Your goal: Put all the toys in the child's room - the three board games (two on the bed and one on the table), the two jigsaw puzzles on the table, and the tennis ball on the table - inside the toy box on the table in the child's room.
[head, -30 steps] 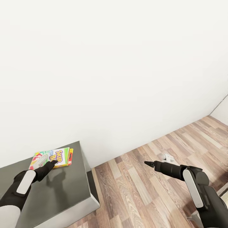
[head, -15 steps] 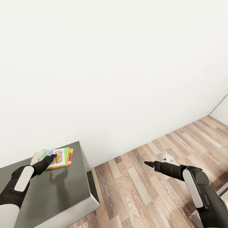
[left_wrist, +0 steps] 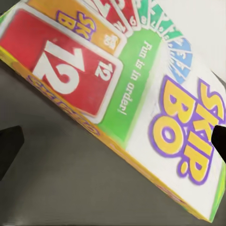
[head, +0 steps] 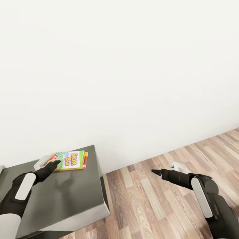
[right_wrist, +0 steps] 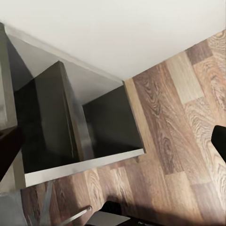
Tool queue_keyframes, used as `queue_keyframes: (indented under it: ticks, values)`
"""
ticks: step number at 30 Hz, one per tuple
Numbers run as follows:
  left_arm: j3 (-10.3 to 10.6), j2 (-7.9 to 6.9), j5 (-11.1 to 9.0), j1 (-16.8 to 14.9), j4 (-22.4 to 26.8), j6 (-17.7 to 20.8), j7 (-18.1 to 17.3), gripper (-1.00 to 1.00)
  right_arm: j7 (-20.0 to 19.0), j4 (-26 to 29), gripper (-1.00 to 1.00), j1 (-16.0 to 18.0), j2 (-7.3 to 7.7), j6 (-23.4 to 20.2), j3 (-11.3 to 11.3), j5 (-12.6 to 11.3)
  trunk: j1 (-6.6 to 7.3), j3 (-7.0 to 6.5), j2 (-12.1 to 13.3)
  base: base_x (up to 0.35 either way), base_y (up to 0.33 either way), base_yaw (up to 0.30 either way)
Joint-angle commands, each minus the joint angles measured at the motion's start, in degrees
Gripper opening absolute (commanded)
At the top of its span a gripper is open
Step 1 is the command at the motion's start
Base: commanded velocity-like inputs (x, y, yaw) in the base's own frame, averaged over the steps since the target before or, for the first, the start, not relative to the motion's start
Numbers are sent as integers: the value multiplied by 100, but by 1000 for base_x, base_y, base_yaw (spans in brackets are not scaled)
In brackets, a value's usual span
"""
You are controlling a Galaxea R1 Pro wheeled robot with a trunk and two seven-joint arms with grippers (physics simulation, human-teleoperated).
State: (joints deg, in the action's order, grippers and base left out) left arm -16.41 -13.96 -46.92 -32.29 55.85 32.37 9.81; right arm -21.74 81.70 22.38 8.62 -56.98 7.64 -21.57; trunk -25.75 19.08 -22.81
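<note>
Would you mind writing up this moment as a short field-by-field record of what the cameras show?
Setting: white wall, wood-plank floor
Surface: dark grey cabinet top
Task item: Skip-Bo game box, lying flat on the cabinet top near its far edge
Left gripper: open, fingertips at the near-left edge of the box, jaws apart in the left wrist view, nothing held
Right gripper: held out over the floor, empty, jaws apart in the right wrist view
Below cabinet: open dark compartments
</note>
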Motion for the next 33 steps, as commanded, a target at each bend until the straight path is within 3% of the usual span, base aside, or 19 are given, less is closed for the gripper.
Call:
queue_keyframes:
  ticks: [1,20,33]
  values:
    - [-1,4,-60,-5,10,35,48,100,-36,4,100,3,0,-23,10,48,-3,10,-11,0,0,284]
    - [-2,8,-63,-5,22,66,47,100,187,0,100,3,-8,-23,9,40,-3,10,-11,0,0,289]
    - [72,15,-63,-5,12,61,54,100,196,-5,100,3,-9,-23,9,39,-3,10,-11,69,0,67]
